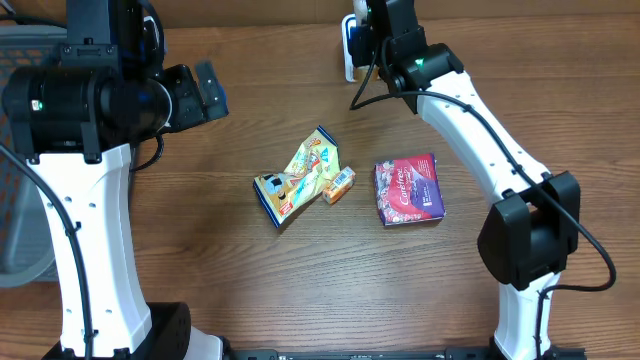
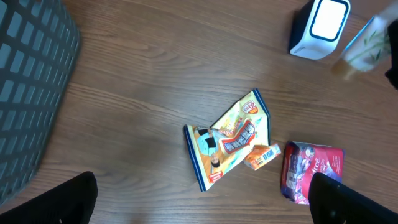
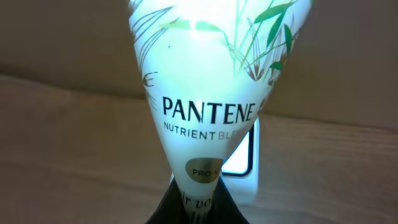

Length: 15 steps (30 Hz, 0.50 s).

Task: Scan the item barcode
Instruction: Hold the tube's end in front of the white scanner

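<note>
Your right gripper (image 3: 194, 210) is clamped on the narrow end of the Pantene pack (image 3: 211, 87). Its dark fingers pinch the pack from both sides at the bottom of the right wrist view. The pack stands up out of the jaws and widens toward the top. It is white-green with a leaf print, and the brand lettering faces the camera. Directly behind it you see the scanner (image 3: 244, 158) with its window lit. The pack covers most of the scanner, and the pack's upper part is brightly lit. Whether pack and scanner touch, you cannot tell. In the left wrist view the pack reads as a blurred pale shape just beside the scanner, at the top right edge of that view. Overhead puts the scanner at the far edge of the table (image 1: 200, 250), under your right wrist. Your left gripper (image 1: 207, 90) hangs over the left side of the table, jaws spread wide, nothing between them. Mid-table lies a crumpled yellow-blue snack bag (image 1: 298, 180) with a small orange box (image 1: 340, 185) against its edge. A purple pouch (image 1: 408, 190) lies near the box, on the side away from the bag and apart from it. A grey basket (image 2: 31, 93) sits at the left edge, well apart from the bag.
</note>
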Motion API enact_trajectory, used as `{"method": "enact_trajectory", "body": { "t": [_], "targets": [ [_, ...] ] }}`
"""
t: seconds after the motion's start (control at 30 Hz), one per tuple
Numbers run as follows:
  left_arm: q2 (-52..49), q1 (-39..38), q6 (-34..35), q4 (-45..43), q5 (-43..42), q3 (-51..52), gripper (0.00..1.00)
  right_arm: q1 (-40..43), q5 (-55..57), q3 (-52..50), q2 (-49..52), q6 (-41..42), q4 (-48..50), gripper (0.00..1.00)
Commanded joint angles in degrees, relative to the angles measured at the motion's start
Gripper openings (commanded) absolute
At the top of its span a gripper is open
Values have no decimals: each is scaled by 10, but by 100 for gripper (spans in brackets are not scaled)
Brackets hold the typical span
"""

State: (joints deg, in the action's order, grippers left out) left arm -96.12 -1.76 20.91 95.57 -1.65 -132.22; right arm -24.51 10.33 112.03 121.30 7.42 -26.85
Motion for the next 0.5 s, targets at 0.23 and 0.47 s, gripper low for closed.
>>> {"method": "enact_trajectory", "body": {
  "t": [0.23, 0.47],
  "targets": [
    [8, 2, 5, -2, 2, 2, 100, 0, 17, 12, 68, 53, 71, 4],
    [8, 2, 5, -2, 2, 2, 100, 0, 16, 12, 73, 53, 92, 4]
  ]
}}
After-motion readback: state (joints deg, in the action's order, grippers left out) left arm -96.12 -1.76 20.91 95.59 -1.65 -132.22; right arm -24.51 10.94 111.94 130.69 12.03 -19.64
